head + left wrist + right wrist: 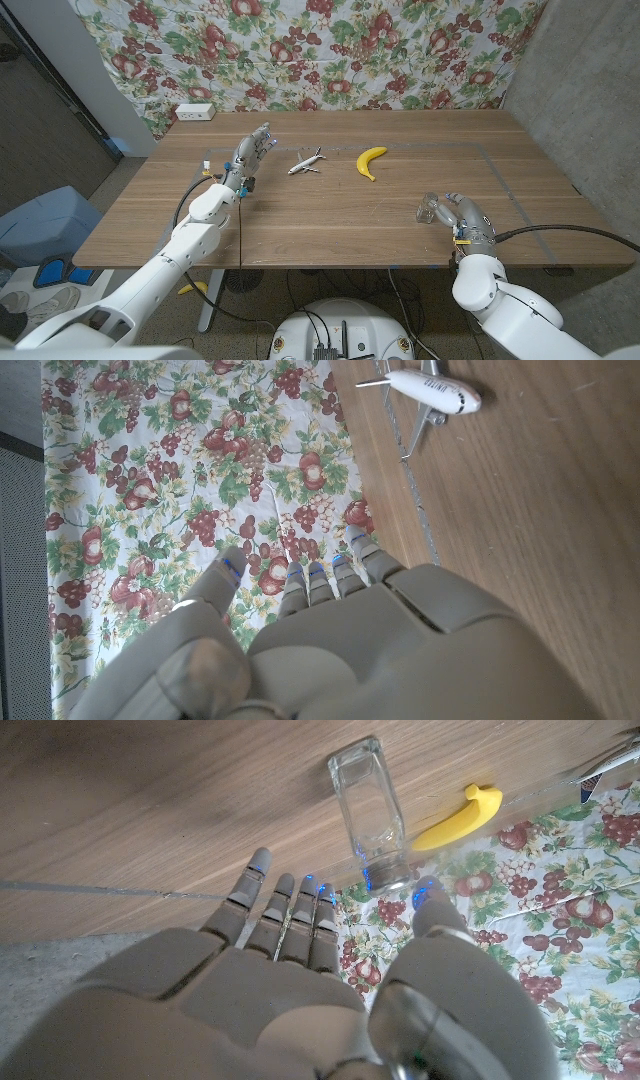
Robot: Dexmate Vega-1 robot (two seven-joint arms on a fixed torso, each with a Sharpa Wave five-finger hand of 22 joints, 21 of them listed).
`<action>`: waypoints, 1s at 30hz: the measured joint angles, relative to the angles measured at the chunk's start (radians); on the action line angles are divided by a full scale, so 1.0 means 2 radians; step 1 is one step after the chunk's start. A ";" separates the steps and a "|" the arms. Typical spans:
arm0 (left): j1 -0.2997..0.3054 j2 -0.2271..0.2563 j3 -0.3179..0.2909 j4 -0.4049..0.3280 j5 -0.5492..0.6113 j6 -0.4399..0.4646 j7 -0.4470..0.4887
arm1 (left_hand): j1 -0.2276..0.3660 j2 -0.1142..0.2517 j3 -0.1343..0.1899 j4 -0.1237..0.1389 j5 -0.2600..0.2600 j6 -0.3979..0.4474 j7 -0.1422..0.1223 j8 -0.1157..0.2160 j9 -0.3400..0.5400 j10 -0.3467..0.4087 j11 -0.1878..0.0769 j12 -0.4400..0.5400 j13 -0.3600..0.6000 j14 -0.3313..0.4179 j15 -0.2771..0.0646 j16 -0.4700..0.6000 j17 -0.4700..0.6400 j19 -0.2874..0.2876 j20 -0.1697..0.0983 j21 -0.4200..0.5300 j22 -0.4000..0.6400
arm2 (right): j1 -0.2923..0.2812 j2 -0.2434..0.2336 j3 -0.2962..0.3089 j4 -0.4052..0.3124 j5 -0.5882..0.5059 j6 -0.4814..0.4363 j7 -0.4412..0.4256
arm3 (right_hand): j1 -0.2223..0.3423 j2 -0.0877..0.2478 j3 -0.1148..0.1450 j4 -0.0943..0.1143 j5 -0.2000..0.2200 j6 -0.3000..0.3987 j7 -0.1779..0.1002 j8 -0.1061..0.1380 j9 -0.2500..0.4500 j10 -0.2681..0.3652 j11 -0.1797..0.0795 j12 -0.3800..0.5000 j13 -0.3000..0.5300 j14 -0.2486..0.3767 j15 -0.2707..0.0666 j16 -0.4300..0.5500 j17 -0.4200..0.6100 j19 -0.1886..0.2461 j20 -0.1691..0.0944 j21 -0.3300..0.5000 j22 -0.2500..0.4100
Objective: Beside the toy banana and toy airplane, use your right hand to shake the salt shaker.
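Right hand (462, 218) open beside salt shaker (430, 209) at right front of bench (330, 220); left hand (250, 152) open, empty, raised over left rear.

Head view: shaker small, clear, partly masked by right-hand fingers; whether upright or tilted, cannot tell here. Right wrist view: shaker (372, 816) a clear square-sided glass jar standing on the wood, long axis upright off the bench, fingers (290, 915) spread on one side, thumb on the other, no visible contact. Toy banana (371, 161) past the shaker toward the back, well apart, curved, yellow; also in right wrist view (460, 817). Toy airplane (306, 161) just left of banana, white; seen closer in left wrist view (430, 390). Floral cloth (300, 50) behind; white power strip (194, 113) at rear left corner.
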 measured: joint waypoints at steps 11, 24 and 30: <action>0.008 0.003 -0.002 -0.010 0.001 0.000 0.005 | 0.000 0.000 0.000 0.000 0.000 0.000 0.000 0.000 0.000 0.000 0.000 0.000 0.000 0.000 0.000 0.000 0.000 0.000 0.000 0.000 0.000 | 0.011 -0.006 -0.015 -0.005 -0.003 -0.028 -0.002 | 0.011 -0.011 0.000 0.000 -0.002 0.000 -0.005 0.000 0.000 0.006 -0.006 0.000 0.002 0.004 -0.004 0.000 -0.001 0.000 0.000 -0.004 0.002; 0.017 0.008 -0.004 -0.024 0.002 0.002 0.013 | 0.000 0.000 0.000 0.000 0.000 0.000 0.000 0.000 0.000 0.000 0.000 0.000 0.000 0.000 0.000 0.000 0.000 0.000 0.000 0.000 0.000 | 0.020 -0.013 -0.028 -0.006 -0.004 -0.049 -0.003 | 0.012 -0.012 -0.003 0.003 -0.004 0.000 -0.005 0.000 0.000 0.006 -0.006 0.000 0.009 0.010 -0.006 0.004 0.001 -0.003 0.003 -0.010 0.002; 0.021 0.010 -0.005 -0.029 0.002 0.003 0.015 | 0.000 0.000 0.000 0.000 0.000 0.000 0.000 0.000 0.000 0.000 0.000 0.000 0.000 0.000 0.000 0.000 -0.001 0.000 0.000 0.000 0.000 | 0.027 -0.014 -0.035 -0.006 -0.004 -0.059 -0.003 | 0.012 -0.012 -0.003 0.003 -0.004 -0.002 -0.007 0.000 0.000 0.008 -0.008 0.004 0.009 0.010 -0.006 0.004 0.001 -0.003 0.003 -0.012 0.002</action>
